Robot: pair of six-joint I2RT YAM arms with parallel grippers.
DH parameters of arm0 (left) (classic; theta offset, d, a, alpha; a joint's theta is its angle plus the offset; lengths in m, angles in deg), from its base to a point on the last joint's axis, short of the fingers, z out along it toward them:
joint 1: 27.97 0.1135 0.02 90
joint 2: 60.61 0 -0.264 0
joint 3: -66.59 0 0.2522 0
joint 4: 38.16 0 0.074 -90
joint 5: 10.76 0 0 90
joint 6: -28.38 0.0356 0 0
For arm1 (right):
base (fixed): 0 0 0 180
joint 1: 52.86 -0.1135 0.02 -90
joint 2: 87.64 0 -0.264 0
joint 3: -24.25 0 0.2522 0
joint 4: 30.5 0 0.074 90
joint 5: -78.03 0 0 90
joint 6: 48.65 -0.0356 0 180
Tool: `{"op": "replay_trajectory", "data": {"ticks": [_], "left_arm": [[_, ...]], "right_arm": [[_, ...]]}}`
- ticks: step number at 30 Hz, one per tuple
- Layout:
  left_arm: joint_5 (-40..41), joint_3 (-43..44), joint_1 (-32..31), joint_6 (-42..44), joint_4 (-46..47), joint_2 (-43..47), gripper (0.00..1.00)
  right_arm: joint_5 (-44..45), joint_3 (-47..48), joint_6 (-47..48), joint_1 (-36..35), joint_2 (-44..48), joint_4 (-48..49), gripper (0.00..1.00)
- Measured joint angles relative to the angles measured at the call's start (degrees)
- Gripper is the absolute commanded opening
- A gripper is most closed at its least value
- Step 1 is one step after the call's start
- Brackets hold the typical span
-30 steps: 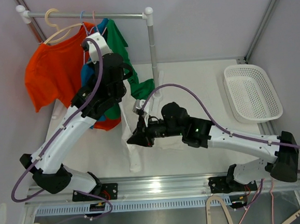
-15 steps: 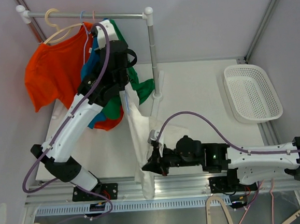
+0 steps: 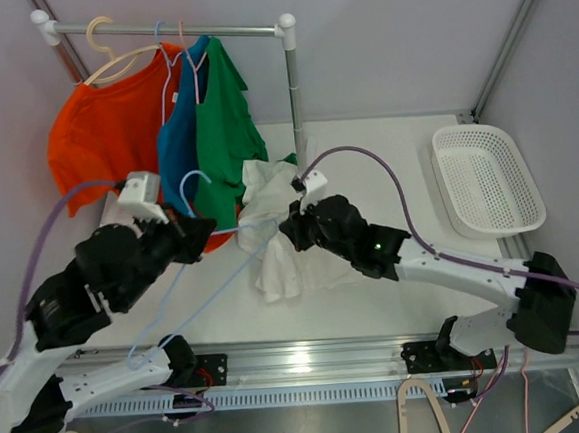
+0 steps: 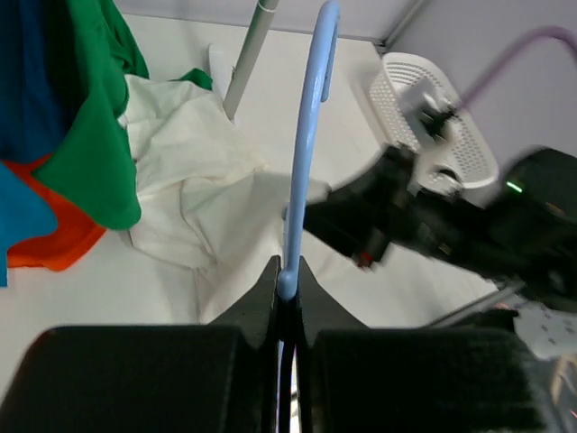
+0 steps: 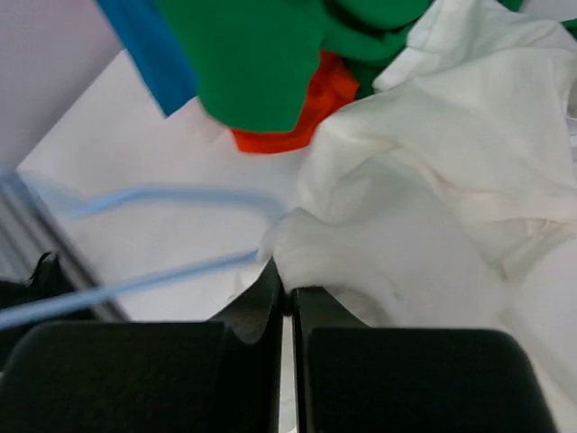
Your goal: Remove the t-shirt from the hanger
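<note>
The white t-shirt (image 3: 272, 243) lies crumpled on the table below the rack; it also shows in the right wrist view (image 5: 424, 180) and the left wrist view (image 4: 198, 194). My right gripper (image 3: 288, 222) is shut on a fold of it (image 5: 289, 285). My left gripper (image 3: 198, 229) is shut on the light blue hanger (image 3: 192, 184) just below its hook (image 4: 287, 287). The hanger (image 5: 171, 198) reaches across to the shirt's left edge. I cannot tell whether its tip is still inside the cloth.
Orange (image 3: 93, 142), blue (image 3: 179, 145) and green (image 3: 224, 121) shirts hang on the rack rail (image 3: 154, 28). The rack post (image 3: 296, 106) stands just behind the white shirt. A white basket (image 3: 487, 179) sits at the far right.
My left arm has swung down from the rack to the near left, taking the blue hanger with it. My right gripper has moved back toward the rack. The white shirt has gone from stretched to crumpled.
</note>
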Motion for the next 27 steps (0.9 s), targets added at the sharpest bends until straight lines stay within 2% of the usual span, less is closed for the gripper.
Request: {"op": "replay_trajectory", "data": {"ticks": [6,9,12,13,14,15,16,21,24,25,26,27], "left_arm": [[2.3,-0.5,-1.8,-3.4,-7.7,10.4,0.01],[4.5,-0.3,-1.9,-1.0,-7.6,12.0,0.01],[6.4,3.0,-1.9,3.4,-6.7,10.6,0.01],[7.5,4.1,-1.9,5.1,-5.9,9.9,0.01],[8.7,6.3,-1.9,6.7,-4.9,8.3,0.01],[10.0,8.0,-2.0,8.6,-3.3,7.0,0.01],[11.4,9.2,-2.0,10.6,-1.7,5.8,0.01],[17.1,13.0,-1.2,20.8,8.9,0.1,0.01],[12.6,19.2,6.5,22.4,10.9,-7.1,0.01],[10.0,21.8,10.6,22.1,10.8,-10.1,0.01],[7.7,23.4,13.5,21.5,11.0,-12.6,0.01],[5.6,24.4,15.8,21.1,11.3,-14.7,0.01]], "right_arm": [[4.9,9.4,0.0,2.8,-19.4,1.3,0.00],[7.6,14.3,-1.2,3.4,-29.0,-0.9,0.00],[10.3,15.6,-2.8,3.4,-34.2,-3.0,0.00],[11.2,15.6,-3.4,3.4,-35.1,-3.9,0.05],[11.9,15.6,-3.9,3.3,-35.7,-4.6,0.57],[12.6,15.6,-4.9,3.2,-35.9,-5.0,0.95],[12.8,15.6,-5.4,3.1,-36.0,-5.2,1.00],[13.0,16.3,-5.7,1.8,-36.5,-6.5,0.99],[13.8,16.8,-5.7,1.0,-36.9,-8.1,0.97],[13.9,16.1,-5.7,0.5,-36.4,-8.3,0.90],[12.9,14.8,-6.1,-0.1,-35.6,-8.8,0.66],[11.4,12.6,-6.3,-0.9,-34.6,-9.3,0.58]]}}
